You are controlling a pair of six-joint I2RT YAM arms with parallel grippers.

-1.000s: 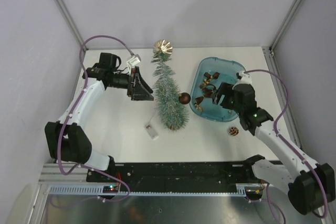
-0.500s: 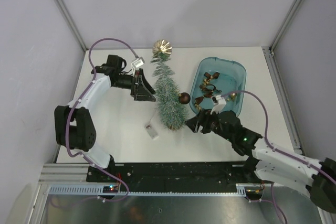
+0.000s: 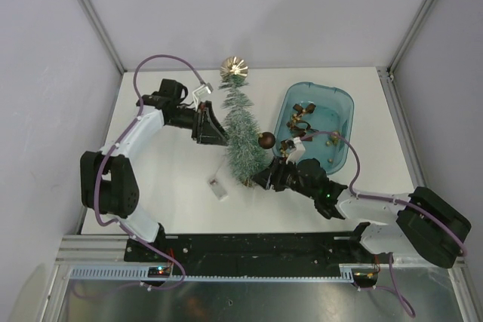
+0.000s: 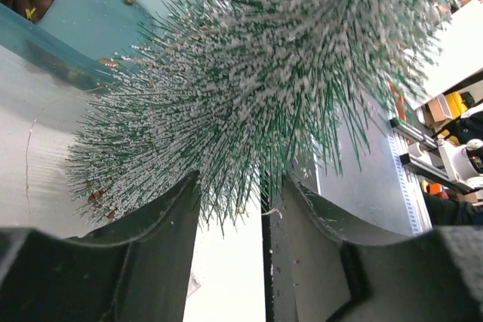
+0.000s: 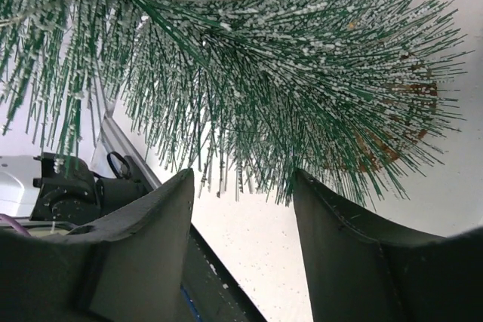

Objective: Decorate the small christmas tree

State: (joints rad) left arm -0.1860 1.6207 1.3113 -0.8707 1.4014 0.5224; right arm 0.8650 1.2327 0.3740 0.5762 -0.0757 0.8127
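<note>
The small christmas tree [image 3: 243,137] sits in the middle of the overhead frame, standing upright on the tabletop [image 3: 173,171] with its tip toward the top edge, just below a gold fan ornament [image 3: 234,68], and its broad end toward the bottom. A brown ball [image 3: 265,140] rests against its right side, between it and the blue tray [image 3: 343,152]. My left jaws meet the tree from the left at mid-height; in the left wrist view they stand parted, with only the bristle ends [image 4: 256,111] hanging into the gap, nothing clamped. My right jaws come in at the lower right by the broad end, spread wide under the branches [image 5: 249,58], gripping nothing (a wooden disc base [image 5: 411,122] shows brown through the needles). I judge the tree light, its bristles soft and springy, so a pinch on them alone would likely slide off or shed frosting. The stiff central stem or the disc base looks the surer hold.
</note>
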